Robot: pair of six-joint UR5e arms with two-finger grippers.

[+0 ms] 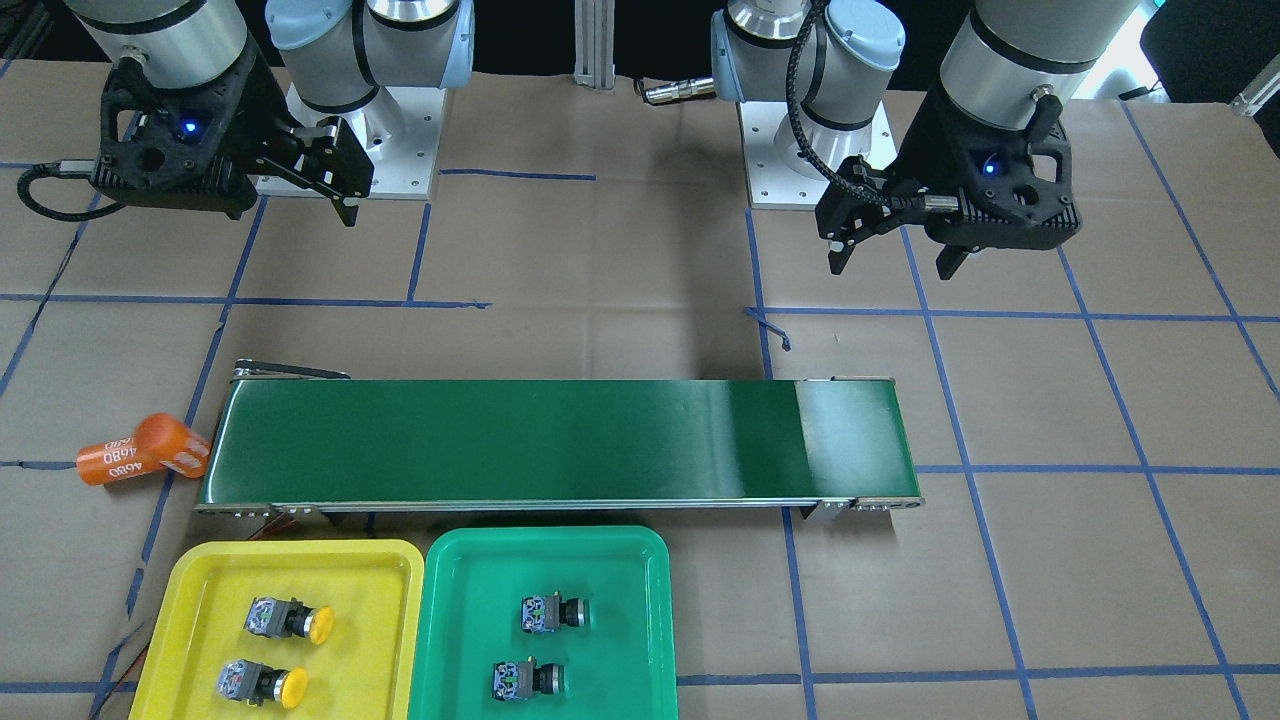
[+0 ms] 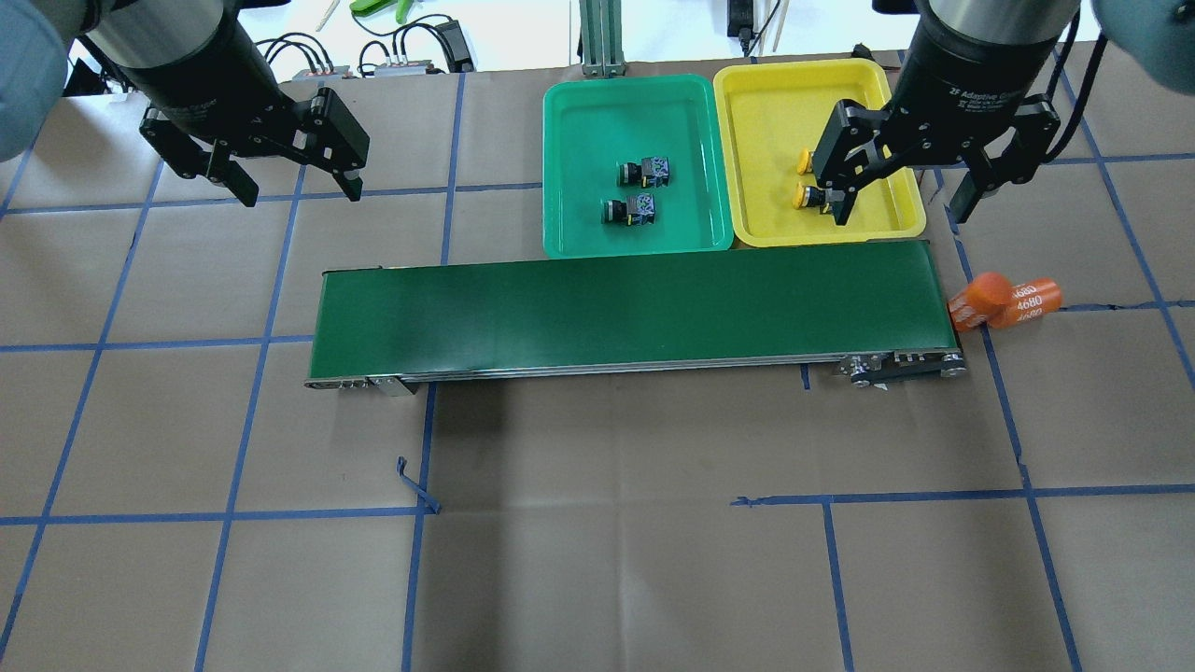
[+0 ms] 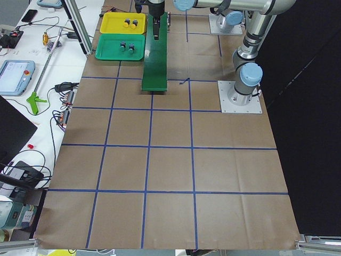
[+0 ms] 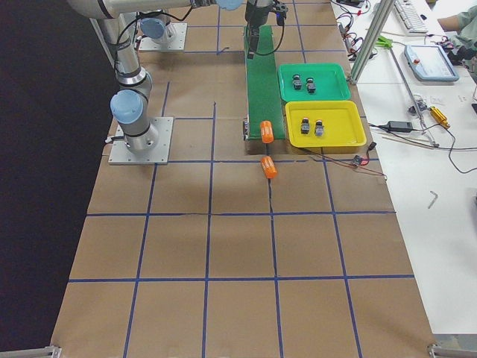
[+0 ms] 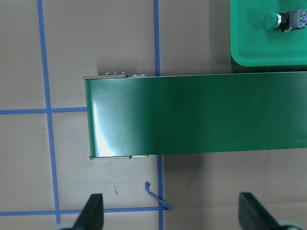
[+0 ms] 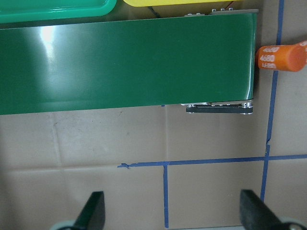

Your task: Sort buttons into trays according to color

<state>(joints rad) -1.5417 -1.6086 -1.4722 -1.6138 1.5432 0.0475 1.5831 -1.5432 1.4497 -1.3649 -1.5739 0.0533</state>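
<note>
My left pincer point(image 2: 301, 192) and right pincer point(image 2: 898, 216) hang wide open, empty. Buttons point(image 1: 545, 613) lie colour-matched in two trays point(image 1: 196, 558).

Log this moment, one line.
yellow buttons: in yellow tray | green buttons: in green tray | left gripper: open, empty | right gripper: open, empty

Belt point(image 5: 192, 112) end beside green tray point(image 5: 249, 48) (button point(image 5: 284, 20) inside).

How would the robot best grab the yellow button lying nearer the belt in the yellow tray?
Likely by the blocky body of the yellow button, coming straight down and closing across its flat sides. It lies on its side, and the round cap would probably slip. The wall of the yellow tray hampers a sideways approach.
</note>
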